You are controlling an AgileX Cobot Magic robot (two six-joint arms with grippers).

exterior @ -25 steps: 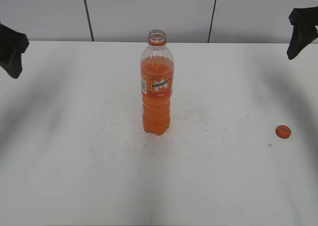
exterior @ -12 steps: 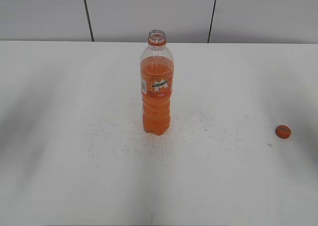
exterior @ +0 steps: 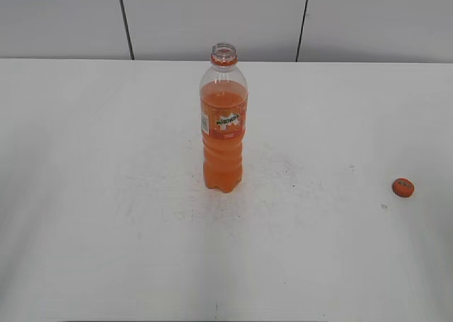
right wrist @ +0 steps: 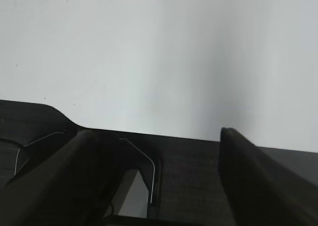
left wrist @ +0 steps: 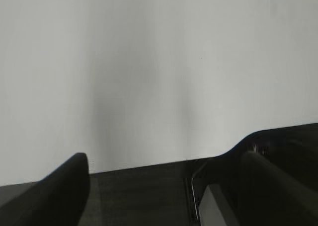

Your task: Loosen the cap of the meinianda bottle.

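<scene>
The meinianda bottle (exterior: 224,120) stands upright at the middle of the white table, its mouth open with no cap on it. The small orange cap (exterior: 403,187) lies flat on the table far to the right, apart from the bottle. Neither gripper shows in the exterior view. In the left wrist view my left gripper (left wrist: 164,159) is open and empty, over the table's near edge. In the right wrist view my right gripper (right wrist: 156,134) is open and empty, also over the table edge. Neither wrist view shows the bottle or the cap.
The white table (exterior: 106,194) has faint scuff marks around the bottle. A grey panelled wall (exterior: 212,18) stands behind it. A dark base surface (left wrist: 149,196) lies below the table edge in both wrist views.
Both grippers, seen at the left and right edges a second ago, have withdrawn out of the exterior view. The bottle and the cap have not moved.
</scene>
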